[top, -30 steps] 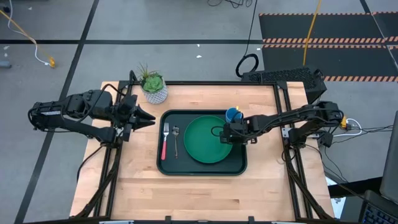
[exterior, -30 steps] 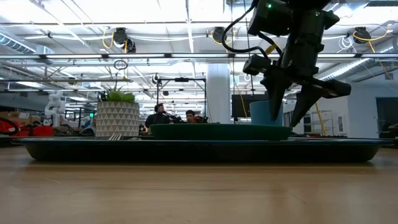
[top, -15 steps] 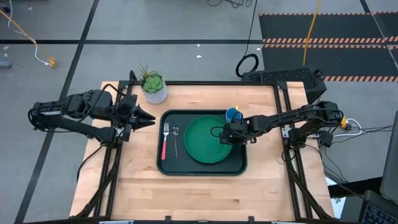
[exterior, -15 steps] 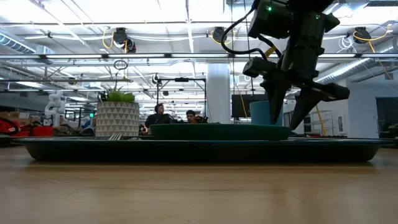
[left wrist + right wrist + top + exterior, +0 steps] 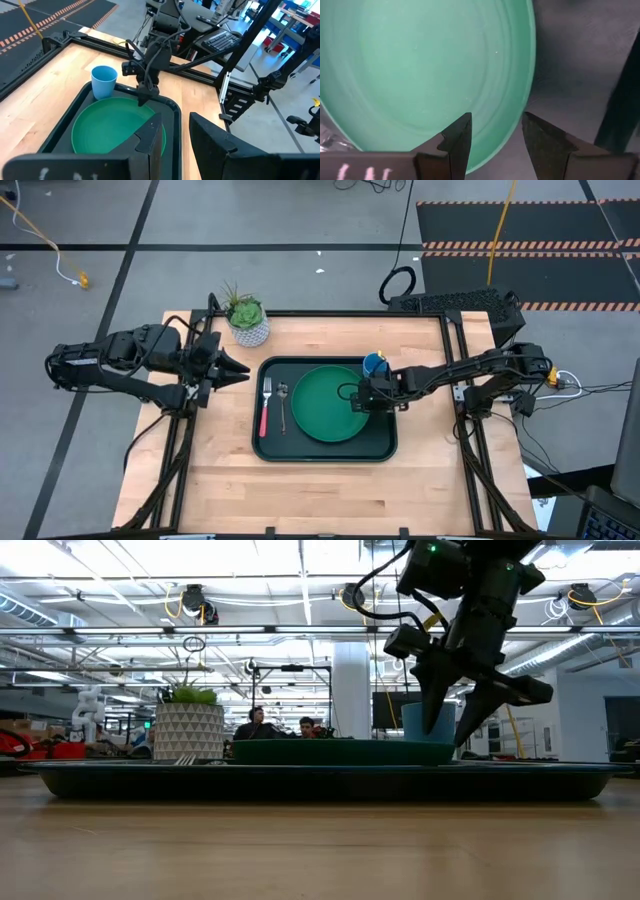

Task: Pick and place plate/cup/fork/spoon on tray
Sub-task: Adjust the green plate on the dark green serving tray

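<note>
Green plate [image 5: 334, 404] lying flat in the dark tray [image 5: 325, 450], right claw [image 5: 369, 393] spread apart over the plate's edge and holding nothing, blue cup [image 5: 375, 365] standing on the tray just beside it, fork [image 5: 265, 408] and spoon [image 5: 283, 404] side by side in the tray, left claw [image 5: 236, 371] part open and empty, off past the tray's other end above the surface [image 5: 320, 490]

A green plate [image 5: 334, 403], light-blue cup [image 5: 375, 364], pink-handled fork [image 5: 265, 408] and seemingly near-black tray [image 5: 325, 450].

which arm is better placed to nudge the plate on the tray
Right. Its open claw hangs over the plate's rim by the cup, inside the tray. The left claw waits off the tray's far side, beyond the fork and spoon.
</note>
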`<action>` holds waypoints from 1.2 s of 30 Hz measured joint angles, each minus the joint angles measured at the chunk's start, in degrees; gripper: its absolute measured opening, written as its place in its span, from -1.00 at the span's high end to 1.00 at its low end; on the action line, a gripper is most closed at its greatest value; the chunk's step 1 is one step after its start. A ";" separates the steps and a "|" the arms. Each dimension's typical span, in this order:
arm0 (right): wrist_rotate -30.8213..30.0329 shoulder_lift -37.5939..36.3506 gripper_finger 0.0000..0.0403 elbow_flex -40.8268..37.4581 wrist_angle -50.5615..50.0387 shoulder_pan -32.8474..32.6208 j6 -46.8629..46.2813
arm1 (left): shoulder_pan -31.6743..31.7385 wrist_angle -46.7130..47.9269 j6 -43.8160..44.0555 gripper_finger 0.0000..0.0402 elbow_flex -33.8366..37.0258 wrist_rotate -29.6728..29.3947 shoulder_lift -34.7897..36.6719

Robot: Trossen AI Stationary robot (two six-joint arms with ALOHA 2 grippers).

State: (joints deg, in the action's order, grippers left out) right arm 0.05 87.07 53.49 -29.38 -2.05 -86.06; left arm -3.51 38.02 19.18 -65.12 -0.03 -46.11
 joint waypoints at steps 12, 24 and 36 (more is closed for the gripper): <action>0.14 0.00 0.17 0.00 1.32 -4.03 -0.21 | 0.00 0.00 0.02 0.51 0.00 -0.01 0.00; 0.26 0.00 0.17 -2.70 1.86 -6.38 -6.46 | -0.02 0.00 0.04 0.51 0.00 0.00 0.00; 0.12 0.00 0.17 -3.21 5.43 -7.51 -9.05 | 0.00 0.00 0.00 0.51 0.02 0.03 0.00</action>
State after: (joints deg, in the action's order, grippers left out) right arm 0.17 87.07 50.28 -23.95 -9.56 -95.11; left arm -3.51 38.02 19.18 -65.10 -0.01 -46.11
